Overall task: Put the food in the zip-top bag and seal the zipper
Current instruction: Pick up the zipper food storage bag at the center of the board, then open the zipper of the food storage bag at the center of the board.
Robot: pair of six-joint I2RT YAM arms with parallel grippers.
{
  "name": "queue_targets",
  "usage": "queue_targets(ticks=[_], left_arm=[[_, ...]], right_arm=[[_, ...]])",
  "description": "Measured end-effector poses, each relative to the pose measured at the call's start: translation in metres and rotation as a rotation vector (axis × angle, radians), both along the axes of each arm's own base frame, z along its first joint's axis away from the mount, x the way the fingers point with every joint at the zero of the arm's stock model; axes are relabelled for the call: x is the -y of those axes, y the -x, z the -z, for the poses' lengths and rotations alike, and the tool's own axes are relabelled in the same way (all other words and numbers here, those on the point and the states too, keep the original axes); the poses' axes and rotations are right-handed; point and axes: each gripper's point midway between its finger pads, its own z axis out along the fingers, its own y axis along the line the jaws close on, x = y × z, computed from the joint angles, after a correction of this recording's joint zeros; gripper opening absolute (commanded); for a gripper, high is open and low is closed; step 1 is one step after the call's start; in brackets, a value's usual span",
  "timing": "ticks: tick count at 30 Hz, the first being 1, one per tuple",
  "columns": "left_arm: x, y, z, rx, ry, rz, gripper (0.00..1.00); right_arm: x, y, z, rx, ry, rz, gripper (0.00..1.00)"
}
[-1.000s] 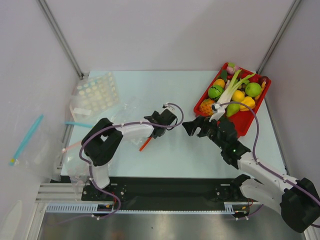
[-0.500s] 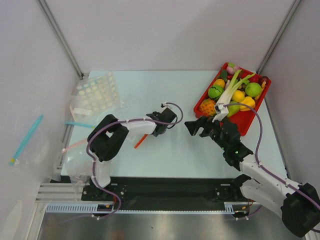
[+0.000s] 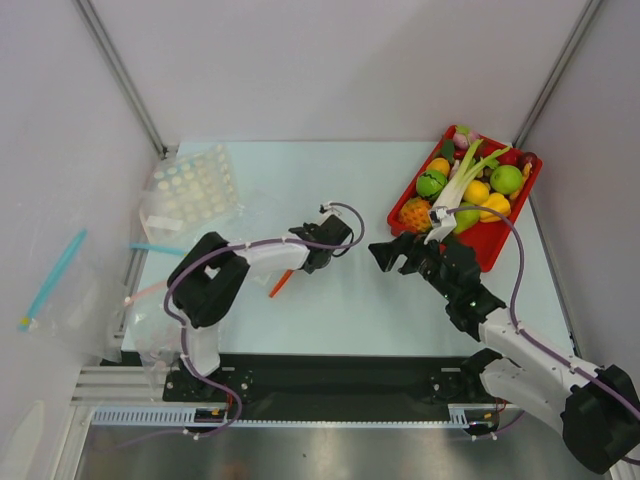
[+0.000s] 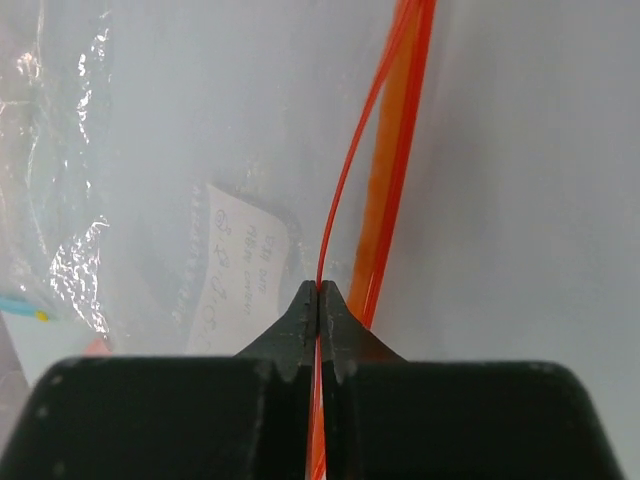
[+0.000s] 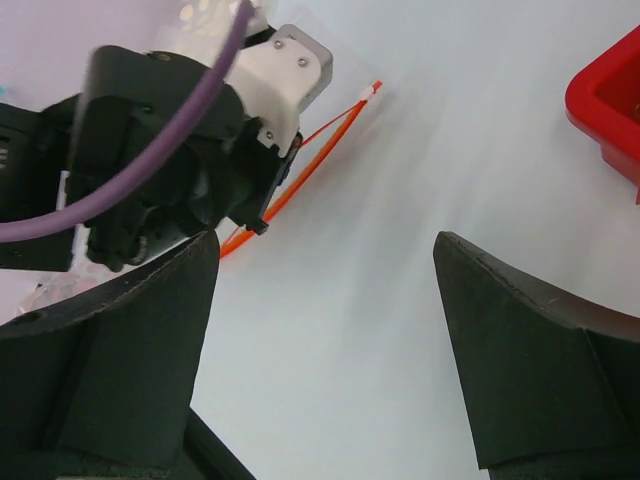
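Tabletop (image 3: 350, 180): L claw (image 4: 318, 290) tight on zipper (image 4: 384, 200)

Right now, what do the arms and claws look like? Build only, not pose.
Both alike: left arm and right arm have white links and black joints. A purple cable runs along each. Left claw and right claw are black, with two wedge fingers; a white screwed block sits behind the left.

Robotics lab test cell, not a home. White panel walls (image 3: 330, 70) enclose a pale tabletop (image 3: 330, 310), with bare aluminium struts (image 3: 120, 75) in the upper corners. Two white-and-black robot arms (image 3: 205, 285) are bolted to a black base plate (image 3: 340, 375) at the bottom edge, above a slotted aluminium rail (image 3: 330, 422). A red plastic tray (image 3: 492, 255) at upper right holds plastic toy produce (image 3: 470, 185).
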Motion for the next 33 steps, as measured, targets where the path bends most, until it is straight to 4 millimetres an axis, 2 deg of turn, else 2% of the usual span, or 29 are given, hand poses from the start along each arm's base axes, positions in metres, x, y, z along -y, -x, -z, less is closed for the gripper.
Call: queue_targets(ticks=[4,10,14,17,22,26,29,31,33], left_arm=[[0.020,0.017,-0.024,0.007,0.172,0.076,0.00],[0.062,0.045,-0.093,0.097,0.589,0.246,0.00],[0.078,0.059,-0.119,0.139,0.767,0.323,0.01],[0.086,0.067,-0.122,0.137,0.834,0.354,0.00],[0.099,0.076,-0.122,0.124,0.880,0.386,0.00],[0.112,0.087,-0.126,0.120,0.900,0.425,0.00],[0.117,0.093,-0.127,0.118,0.900,0.443,0.00],[0.116,0.093,-0.128,0.122,0.897,0.440,0.00],[0.116,0.094,-0.128,0.125,0.893,0.438,0.00]], right_arm=[[-0.006,-0.001,0.009,-0.031,-0.004,-0.024,0.91],[-0.020,0.001,0.031,-0.101,0.007,-0.075,0.86],[-0.041,0.013,0.046,-0.129,0.040,-0.139,0.86],[-0.059,0.023,0.050,-0.123,0.077,-0.189,0.85],[-0.078,0.031,0.039,-0.056,0.117,-0.220,0.84],[-0.077,0.029,0.039,-0.031,0.147,-0.188,0.79],[-0.074,0.023,0.041,-0.034,0.170,-0.154,0.71],[-0.072,0.019,0.045,-0.043,0.187,-0.128,0.61],[-0.070,0.015,0.048,-0.054,0.201,-0.104,0.58]])
